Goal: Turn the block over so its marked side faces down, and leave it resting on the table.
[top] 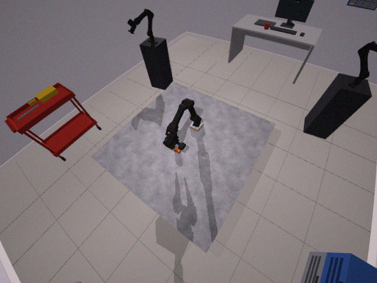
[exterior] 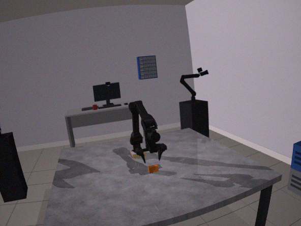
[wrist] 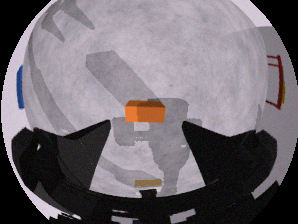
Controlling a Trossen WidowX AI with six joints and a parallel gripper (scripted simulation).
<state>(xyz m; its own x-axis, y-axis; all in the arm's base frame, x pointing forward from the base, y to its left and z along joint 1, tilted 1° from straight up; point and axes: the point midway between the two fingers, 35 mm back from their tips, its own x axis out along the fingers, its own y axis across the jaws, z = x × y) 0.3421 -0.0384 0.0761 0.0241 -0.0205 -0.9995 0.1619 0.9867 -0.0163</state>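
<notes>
The orange block (top: 177, 150) (exterior: 153, 168) (wrist: 145, 113) rests on the grey table (top: 127, 159) (exterior: 114, 191) (wrist: 200, 65). No dark mark shows on the faces in view; its underside is hidden. My gripper (exterior: 152, 161) (wrist: 147, 124) is open and empty, with its fingers pointing down. In the exterior view the fingertips are above the table and a little behind the block. In the wrist view the block lies between and just beyond the two fingertips, touching neither.
The arm's base stands on a small pale plate (top: 197, 127) (exterior: 134, 154) behind the block. The arm's shadows fall across the table around the block. Off the table stand a red cart (top: 41, 108), a desk (top: 277, 32) and black pedestals (top: 157, 64) (top: 337, 108) with other arms.
</notes>
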